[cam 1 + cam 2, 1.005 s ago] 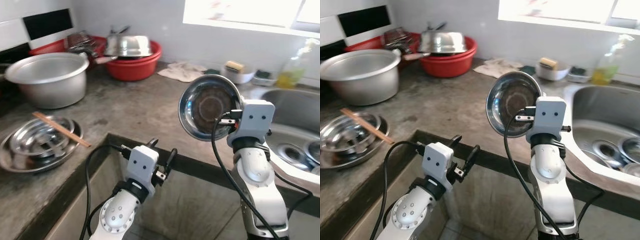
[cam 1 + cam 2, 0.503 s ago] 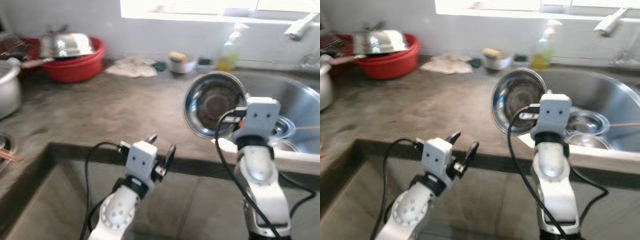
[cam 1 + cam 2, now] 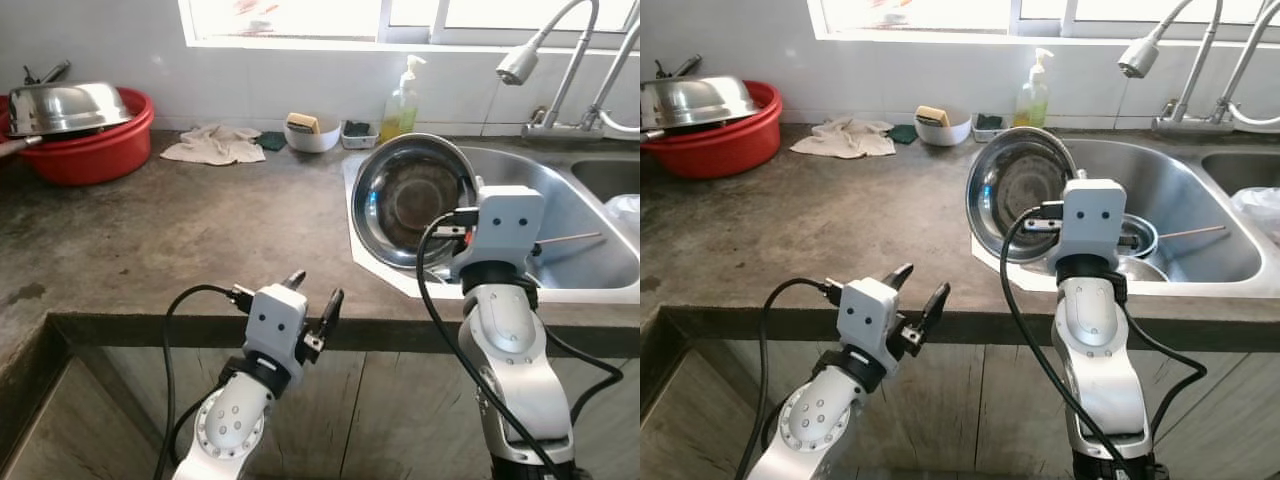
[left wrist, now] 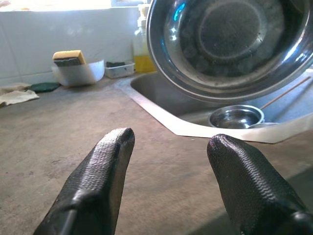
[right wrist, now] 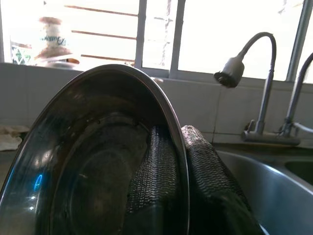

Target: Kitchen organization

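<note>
Pinching rim of steel bowl (image 3: 415, 200), right gripper (image 5: 183, 161) holds it tilted over counter edge at sink (image 3: 590, 265). Thin, stiff, light; slick when wet, so rim pinch fits. Left gripper (image 3: 312, 297) spread, empty, just above counter front edge.

Sink (image 3: 590, 262): lay at the right, set into the counter (image 3: 200, 240).
Basin (image 3: 90, 150): stood far left, at the back.
Cloth (image 3: 213, 146): lay between basin and sponge bowl (image 3: 310, 135).
Soap bottle (image 3: 401, 100): stood behind the sink.
</note>
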